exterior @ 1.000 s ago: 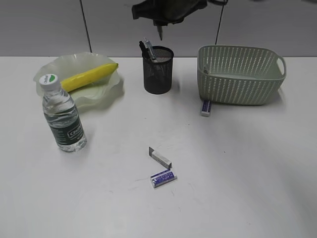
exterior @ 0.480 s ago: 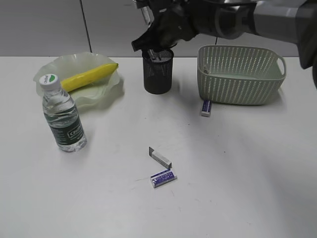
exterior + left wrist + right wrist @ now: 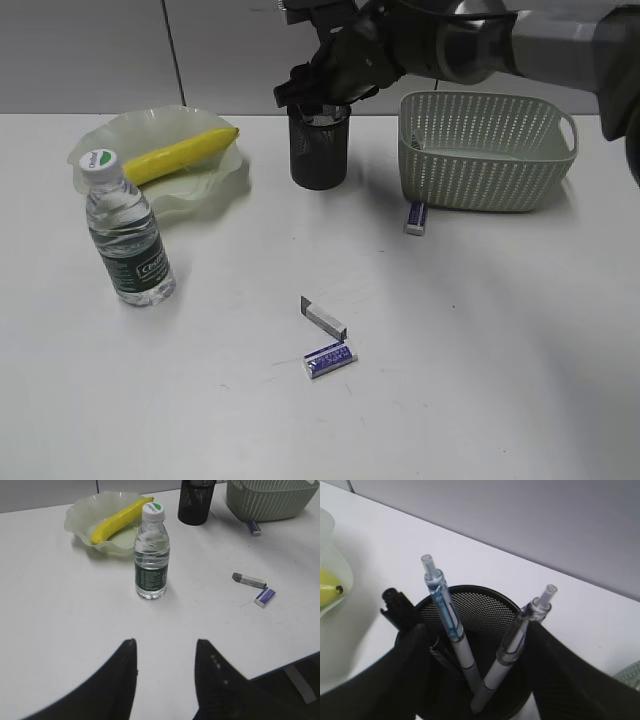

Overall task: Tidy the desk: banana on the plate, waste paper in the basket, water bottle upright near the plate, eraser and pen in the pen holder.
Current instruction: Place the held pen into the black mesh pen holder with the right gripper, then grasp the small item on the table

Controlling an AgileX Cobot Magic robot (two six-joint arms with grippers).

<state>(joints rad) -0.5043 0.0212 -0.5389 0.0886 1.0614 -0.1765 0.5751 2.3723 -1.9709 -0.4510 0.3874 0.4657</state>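
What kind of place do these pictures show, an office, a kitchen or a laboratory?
Most likely a staged desk in a robot lab: a bare white tabletop against plain grey wall panels, a black mesh pen holder with pens, loose erasers, and a robot arm above.

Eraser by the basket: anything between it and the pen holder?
Nothing visible. The eraser lies on bare desk in front of the basket; the stretch to the pen holder is clear, though the right gripper hovers over its mouth.

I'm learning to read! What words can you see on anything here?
None can be read.
Clear plastic water bottle, dark green label: white print, too blurred.
Its white cap: green leaf mark, letters too blurred.
Small purple-and-white eraser on the white desk: print too small.
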